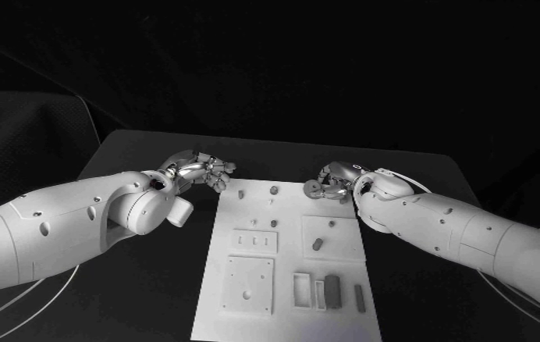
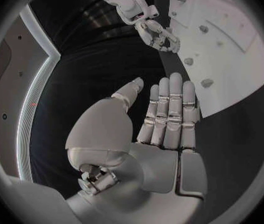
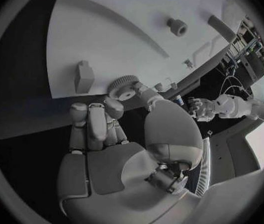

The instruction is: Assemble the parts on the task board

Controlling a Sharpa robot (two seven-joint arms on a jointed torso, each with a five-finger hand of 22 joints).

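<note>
**Assembly barely begun: one gear in hand, most parts still loose**

The right robot hand (image 3: 116, 122) pinches a small toothed gear (image 3: 124, 87) at the far edge of the task board (image 1: 287, 299), near its far right corner. The left robot hand (image 2: 163, 114) hovers partly open, holding nothing, over the bench (image 1: 147, 151) off the board's far left corner. Several loose parts, such as an oval piece (image 1: 317, 243) and a bar (image 1: 333, 287), lie unplaced, so most work appears to remain.

White arms, silver fingers (image 2: 169, 109)
</note>
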